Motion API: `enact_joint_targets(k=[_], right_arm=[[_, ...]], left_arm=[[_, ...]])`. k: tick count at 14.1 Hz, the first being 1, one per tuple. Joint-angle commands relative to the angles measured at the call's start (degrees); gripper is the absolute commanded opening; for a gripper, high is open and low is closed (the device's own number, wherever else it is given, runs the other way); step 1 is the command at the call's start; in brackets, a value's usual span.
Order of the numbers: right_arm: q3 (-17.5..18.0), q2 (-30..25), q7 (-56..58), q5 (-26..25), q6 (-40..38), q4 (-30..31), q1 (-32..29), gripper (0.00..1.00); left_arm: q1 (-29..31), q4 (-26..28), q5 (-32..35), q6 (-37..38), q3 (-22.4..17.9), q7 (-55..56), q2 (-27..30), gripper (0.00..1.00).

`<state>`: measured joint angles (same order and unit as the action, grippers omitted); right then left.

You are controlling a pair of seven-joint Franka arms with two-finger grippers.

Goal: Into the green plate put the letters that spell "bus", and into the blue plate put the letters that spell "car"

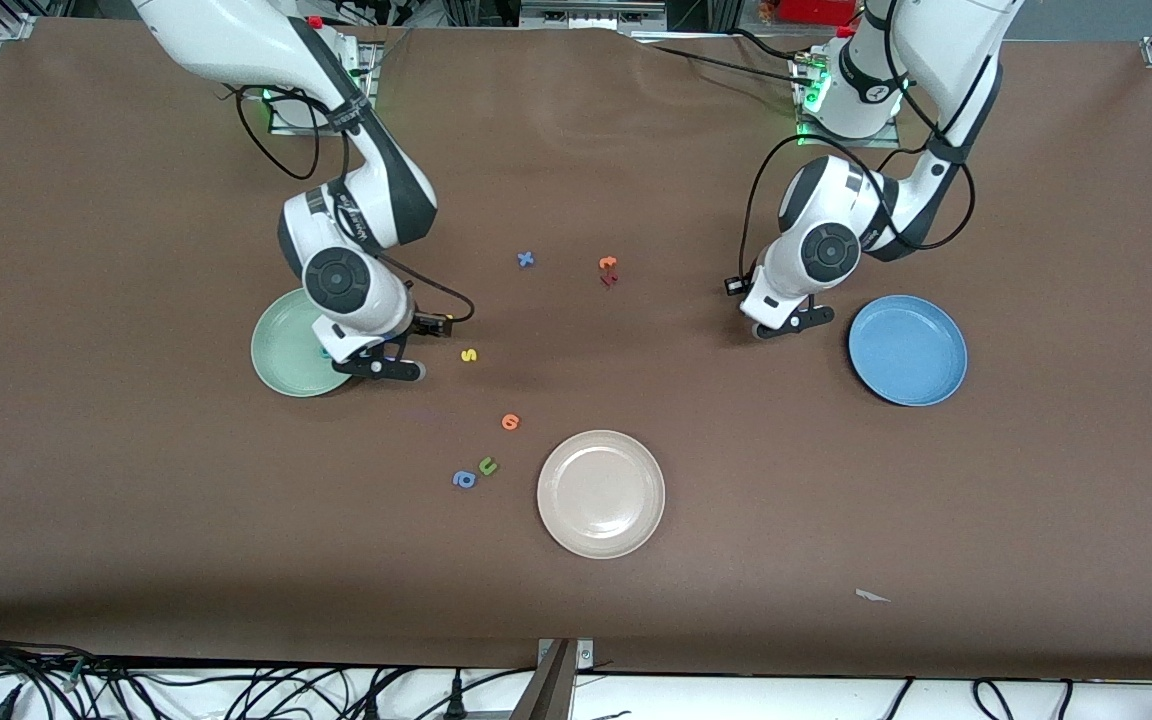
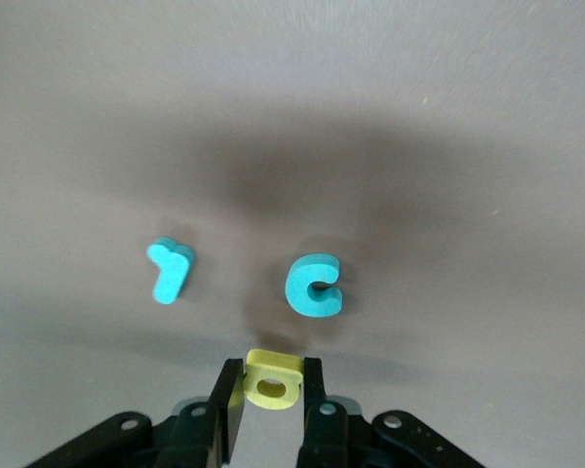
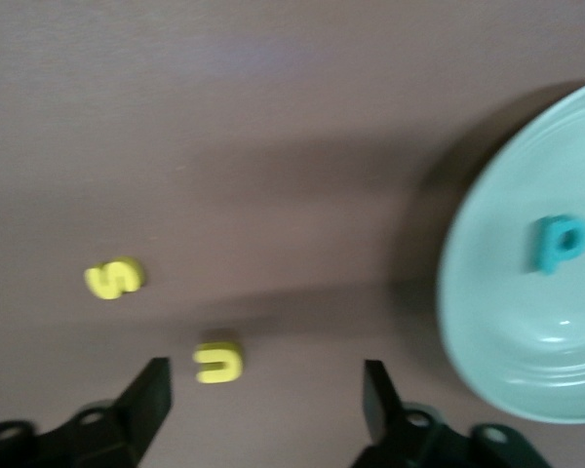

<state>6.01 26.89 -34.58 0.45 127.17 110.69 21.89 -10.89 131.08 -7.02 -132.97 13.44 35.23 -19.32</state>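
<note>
On your brown bench (image 1: 636,150), the left pincer (image 2: 273,390) pinches the yellow a (image 2: 273,378), bound for the blue plate (image 1: 908,350); the right pincer (image 3: 263,400) gapes empty beside the green plate (image 3: 487,322), ready for the u (image 3: 217,362).

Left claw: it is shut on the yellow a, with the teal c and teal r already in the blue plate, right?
Not quite. The left claw does grip the yellow a, but the left wrist view shows the teal c and teal r lying on the bare table, not in the blue plate.
</note>
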Motion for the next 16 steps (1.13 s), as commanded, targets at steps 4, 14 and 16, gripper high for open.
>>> enact_joint_targets(k=[4,14,16], right_arm=[[2.34,-0.35,-3.03,0.52,12.99,8.65,-0.18,0.56],[2.34,1.15,-2.95,0.52,16.88,10.24,0.52,0.5],[2.34,1.23,-2.94,0.52,16.89,10.24,0.7,0.4]], left_arm=[[9.99,-7.84,-0.98,20.17,-0.17,-12.52,6.05,0.11],[23.81,-17.7,13.53,25.48,-0.34,-22.57,-4.66,0.14],[24.69,-17.53,13.53,23.99,-0.26,-22.48,-6.6,0.23]])
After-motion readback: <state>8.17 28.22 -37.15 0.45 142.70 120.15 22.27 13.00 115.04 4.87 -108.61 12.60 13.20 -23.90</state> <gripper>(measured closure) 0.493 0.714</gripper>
